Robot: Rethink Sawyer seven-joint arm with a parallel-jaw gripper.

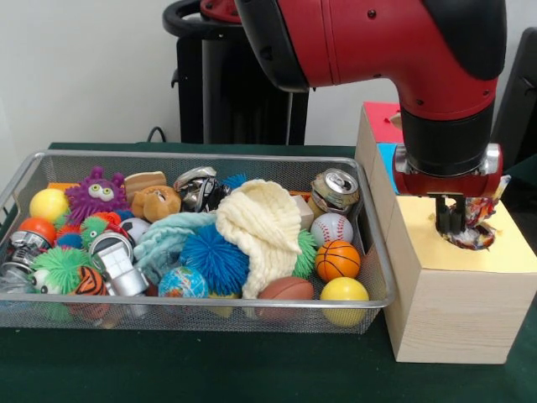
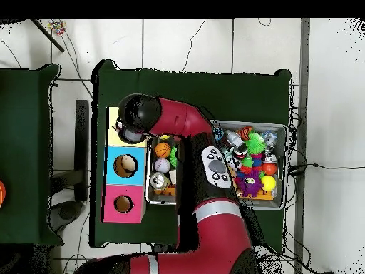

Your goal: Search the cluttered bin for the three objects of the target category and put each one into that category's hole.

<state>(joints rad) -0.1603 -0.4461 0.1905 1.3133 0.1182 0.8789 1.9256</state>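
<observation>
My gripper hangs low over the yellow top of the wooden box, at its hole. It is shut on a crumpled, multicoloured wrapper that bulges out to the right of the fingers and rests at the hole's rim. In the wire bin lie crushed cans: one at the back right, a silver one near the middle back, and others at the left. In the overhead view the arm's wrist covers the gripper and the yellow section.
The bin also holds balls, spiky toys, a cream knit cloth and a teal cloth. In the overhead view, the box's blue hole and pink hole lie beside the yellow part. The bin's wire wall stands close to the box.
</observation>
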